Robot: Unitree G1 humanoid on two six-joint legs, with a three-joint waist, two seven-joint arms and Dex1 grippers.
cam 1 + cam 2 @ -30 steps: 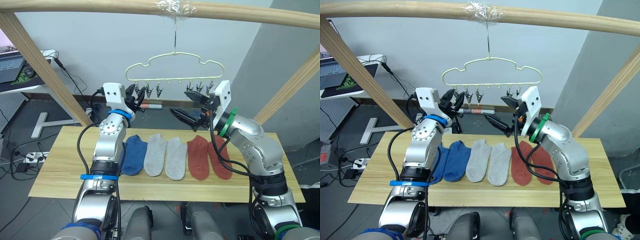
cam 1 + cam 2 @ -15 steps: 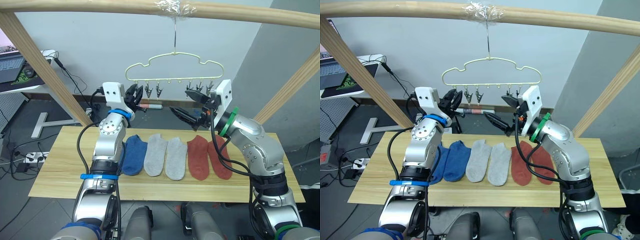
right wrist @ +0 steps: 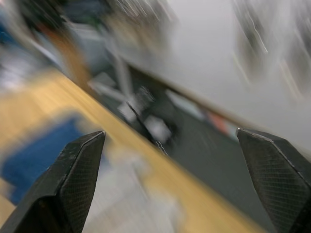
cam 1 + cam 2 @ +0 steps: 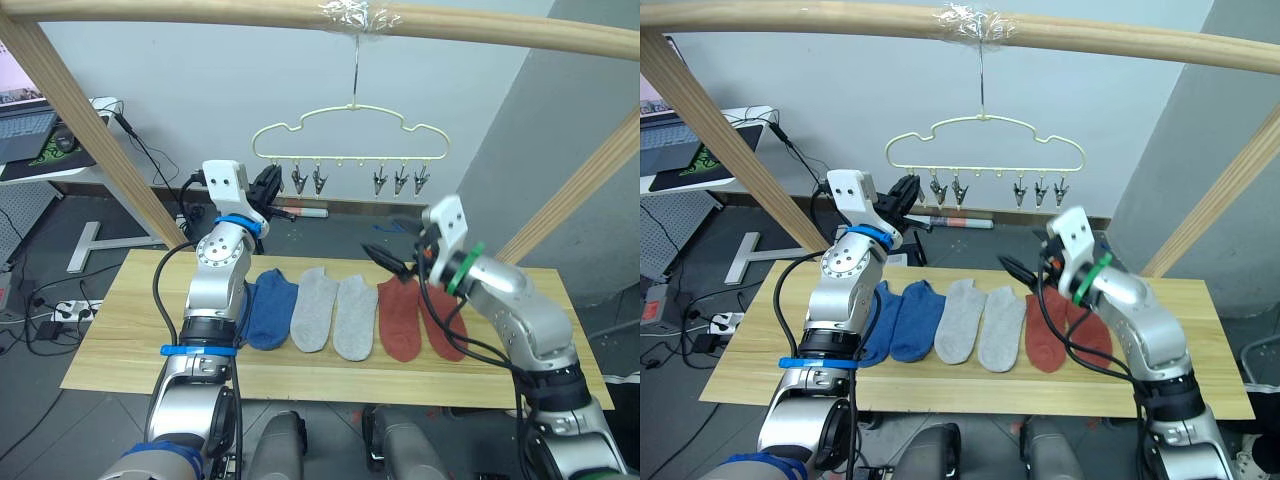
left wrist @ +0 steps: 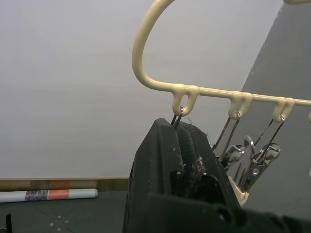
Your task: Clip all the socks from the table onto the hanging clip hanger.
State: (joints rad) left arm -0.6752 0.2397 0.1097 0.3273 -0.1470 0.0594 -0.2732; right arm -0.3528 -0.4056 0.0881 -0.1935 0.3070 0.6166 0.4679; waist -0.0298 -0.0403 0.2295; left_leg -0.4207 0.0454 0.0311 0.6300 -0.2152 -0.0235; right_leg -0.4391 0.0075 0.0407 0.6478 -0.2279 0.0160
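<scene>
Starting at the left of the frame, we've got our left pincer [image 4: 268, 188] raised up by the left end of the clip hanger [image 4: 350, 133], fingers pressed together around the leftmost clip [image 5: 176, 118], at least that's how the wrist view looks. The hanger hangs from the wooden pole [image 4: 200, 12] at upper centre, and we count six clips: the one in the pincer, two more just right of it, then three grouped at the right end.

Down on the counter [image 4: 110, 330] in the middle of the frame we count six socks in a row: two blue socks [image 4: 911, 320] on the left, one partly hidden behind our left arm, two grey socks [image 4: 336, 315] in the middle, two red socks [image 4: 400, 320] on the right.

Right of centre, our right pincer [image 4: 392, 262] is moving fast, well above the counter near its back edge, behind the red pair, fingers spread wide apart and holding nothing.
</scene>
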